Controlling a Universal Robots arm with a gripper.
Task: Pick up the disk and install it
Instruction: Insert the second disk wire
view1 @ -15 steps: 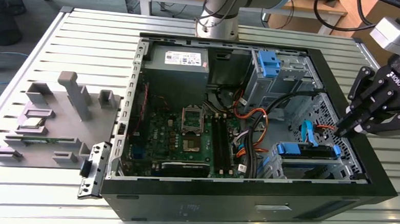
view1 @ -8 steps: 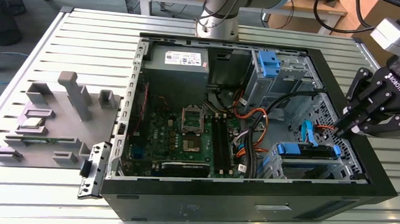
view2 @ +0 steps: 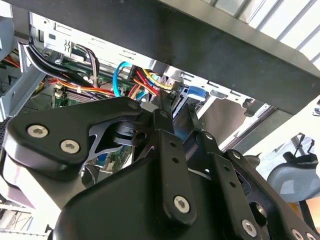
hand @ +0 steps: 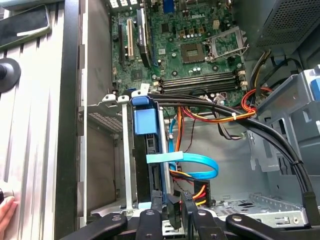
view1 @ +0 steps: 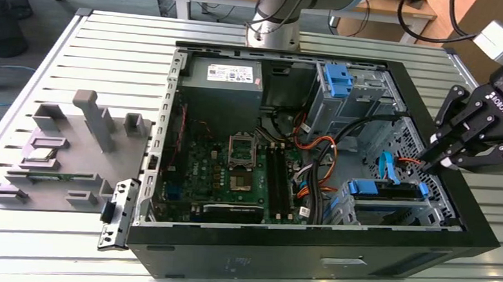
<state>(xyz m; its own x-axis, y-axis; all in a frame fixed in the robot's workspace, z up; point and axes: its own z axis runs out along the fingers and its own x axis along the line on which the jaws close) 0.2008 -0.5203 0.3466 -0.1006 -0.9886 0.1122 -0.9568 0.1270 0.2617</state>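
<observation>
At the drive cage inside the open computer case (view1: 315, 248), the disk (view1: 385, 190) already sat in its slot.
Seen in the exterior view, the gripper (view1: 433, 165) hovered at the case's right wall, just above the cage; its fingers looked drawn close together with nothing between them. Blue and orange cables (hand: 192, 162) lay beside the disk's blue frame, not plugged into it.
</observation>
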